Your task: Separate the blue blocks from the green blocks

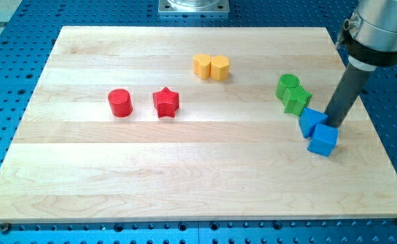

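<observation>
1. Rod first: my tip has no jaws to open or close. It is a bare dark stick, holding nothing, and its end sits just beside the two blue blocks, at the view's right of the upper one and just above the lower one.
2. Blue cube lies nearest the view's bottom; the other blue block, a wedge-like shape I cannot name surely, touches it.
3. That upper blue block looks to touch, or nearly touch, the green star-like block, which abuts the green cylinder.
4. Handling, as I judge it: small, light, rigid pieces that should slide easily on the smooth wooden board. Nothing can be gripped, so push flat faces squarely; a corner push would likely spin a block.
</observation>
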Robot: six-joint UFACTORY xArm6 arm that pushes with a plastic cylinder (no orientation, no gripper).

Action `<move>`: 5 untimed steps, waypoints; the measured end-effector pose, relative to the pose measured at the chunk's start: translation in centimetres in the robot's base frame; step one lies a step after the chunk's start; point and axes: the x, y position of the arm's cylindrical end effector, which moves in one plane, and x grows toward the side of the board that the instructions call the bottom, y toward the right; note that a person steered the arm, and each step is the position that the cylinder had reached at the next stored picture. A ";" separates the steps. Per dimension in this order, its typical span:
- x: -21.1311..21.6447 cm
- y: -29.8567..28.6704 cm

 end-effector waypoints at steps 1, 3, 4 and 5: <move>-0.8 0.4; -3.0 -0.9; -4.5 -2.3; -4.6 -3.7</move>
